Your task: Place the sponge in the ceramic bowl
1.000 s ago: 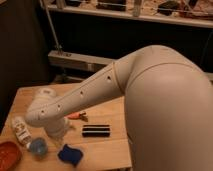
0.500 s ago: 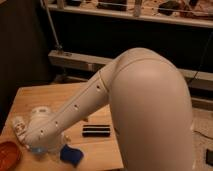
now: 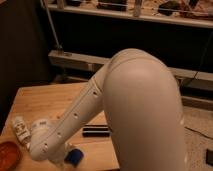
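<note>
The dark blue sponge (image 3: 75, 157) lies on the wooden table (image 3: 45, 102) near its front edge, partly hidden by my arm. At the far left edge of the view, low down, sits the orange-red ceramic bowl (image 3: 7, 154), cut off by the frame. My gripper (image 3: 61, 163) hangs under the white wrist at the bottom of the view, just left of the sponge and right of the bowl. The wrist covers most of it.
A small white bottle (image 3: 20, 131) lies left of the wrist, near the bowl. A black rectangular bar (image 3: 96, 131) lies right of the arm. My big white arm (image 3: 140, 110) blocks the table's right side. Dark shelving stands behind the table.
The arm has swung lower and toward the table's front-left. The wrist has dropped next to the sponge and now hides the small light-blue cup.
</note>
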{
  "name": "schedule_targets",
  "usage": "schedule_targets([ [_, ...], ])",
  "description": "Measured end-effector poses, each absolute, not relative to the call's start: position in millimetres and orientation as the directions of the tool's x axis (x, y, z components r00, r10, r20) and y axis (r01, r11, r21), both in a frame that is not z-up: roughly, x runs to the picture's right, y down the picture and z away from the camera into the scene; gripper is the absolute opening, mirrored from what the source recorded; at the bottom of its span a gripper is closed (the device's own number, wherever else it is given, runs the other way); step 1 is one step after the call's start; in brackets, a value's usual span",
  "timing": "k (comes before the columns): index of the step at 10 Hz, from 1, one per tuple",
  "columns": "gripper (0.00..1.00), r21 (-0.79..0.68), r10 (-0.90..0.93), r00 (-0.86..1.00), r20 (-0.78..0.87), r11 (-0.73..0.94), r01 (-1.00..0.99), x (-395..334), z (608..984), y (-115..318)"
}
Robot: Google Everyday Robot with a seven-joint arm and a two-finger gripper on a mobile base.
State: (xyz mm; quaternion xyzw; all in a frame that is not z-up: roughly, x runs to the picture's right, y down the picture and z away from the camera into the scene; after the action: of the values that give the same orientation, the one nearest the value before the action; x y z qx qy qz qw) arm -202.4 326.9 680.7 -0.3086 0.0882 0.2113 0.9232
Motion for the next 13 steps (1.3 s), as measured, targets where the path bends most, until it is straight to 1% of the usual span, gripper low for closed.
schedule_targets([
  [2, 0.65, -0.549, 0.342, 0.902, -0.265, 0.715, -0.433, -209, 694, 338],
  [4, 0.65, -0.529, 0.345, 0.908, -0.238, 0.737, -0.419, -206, 708, 337],
  [7, 0.65, -0.477, 0.336, 0.91, -0.242, 0.776, -0.414, -193, 717, 329],
  [11, 0.65, -0.486, 0.348, 0.911, -0.221, 0.77, -0.413, -199, 728, 334],
  [12, 0.63, -0.491, 0.358, 0.911, -0.205, 0.767, -0.412, -203, 731, 334],
  [13, 0.58, -0.494, 0.364, 0.911, -0.195, 0.766, -0.412, -204, 734, 334],
])
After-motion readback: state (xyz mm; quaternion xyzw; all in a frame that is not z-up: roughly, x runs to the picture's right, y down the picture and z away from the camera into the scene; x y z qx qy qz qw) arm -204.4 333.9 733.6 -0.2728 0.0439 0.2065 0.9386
